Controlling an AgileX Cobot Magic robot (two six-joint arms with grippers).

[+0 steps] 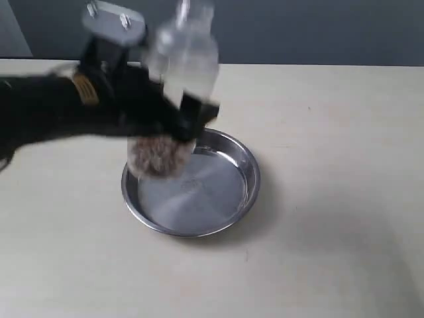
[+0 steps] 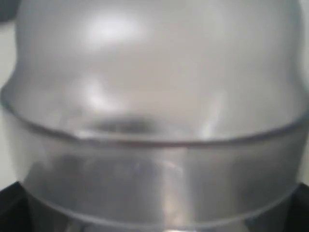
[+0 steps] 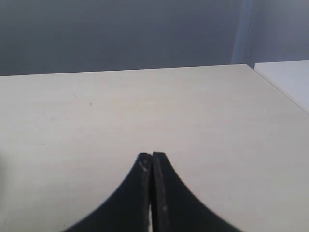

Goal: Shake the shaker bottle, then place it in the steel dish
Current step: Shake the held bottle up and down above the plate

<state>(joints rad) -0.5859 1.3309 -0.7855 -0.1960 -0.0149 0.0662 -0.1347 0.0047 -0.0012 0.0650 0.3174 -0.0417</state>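
Note:
The frosted shaker bottle [image 1: 182, 63] hangs in the air above the far left rim of the steel dish [image 1: 228, 199], blurred by motion. Brownish-pink granules [image 1: 156, 156] fill its bottom end. My left gripper [image 1: 175, 112] is shut on the bottle around its middle, coming in from the left. The left wrist view is filled by the bottle's domed shoulder [image 2: 154, 77]; the dark fingertips show at the two lower corners there. My right gripper [image 3: 152, 155] is shut and empty over bare table, and it is out of the exterior view.
The light wooden table [image 1: 331, 132] stretches round the dish on all sides. A dark grey wall [image 1: 298, 26] runs along the far edge. A white surface [image 3: 289, 79] adjoins the table corner in the right wrist view.

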